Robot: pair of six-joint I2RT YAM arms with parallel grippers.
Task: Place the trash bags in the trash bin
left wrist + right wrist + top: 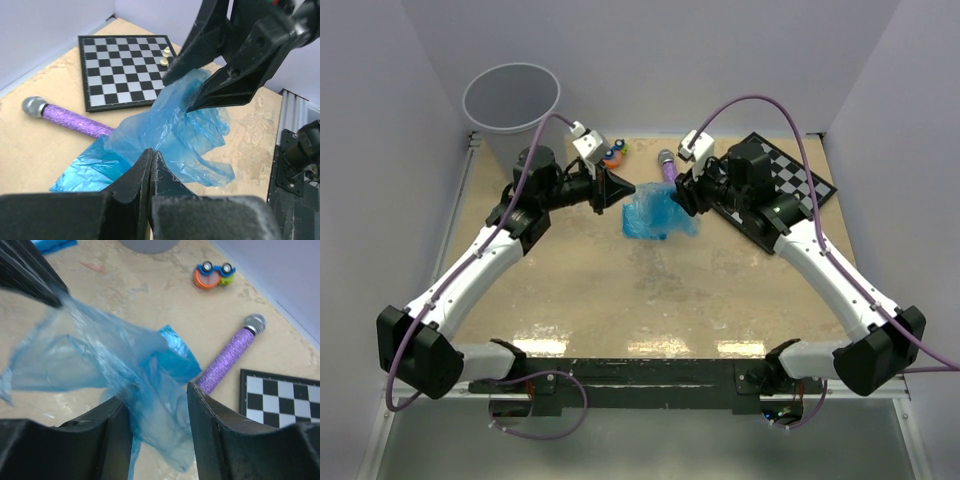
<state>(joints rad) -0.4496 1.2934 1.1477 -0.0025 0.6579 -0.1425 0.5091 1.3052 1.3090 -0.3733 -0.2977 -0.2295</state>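
Observation:
One crumpled blue trash bag hangs high over the middle of the table between my two grippers. My left gripper is shut, and its tip pinches the film's left edge. From that tip the film droops loosely across the right wrist view. My right gripper is open, and a fold of the bag drapes loosely between its fingers. The round grey trash bin stands at the far left corner, behind the left arm.
A purple glittery microphone lies just behind the bag. Under the right arm is a chessboard with two small pieces on it. A small orange and blue toy sits near the back edge.

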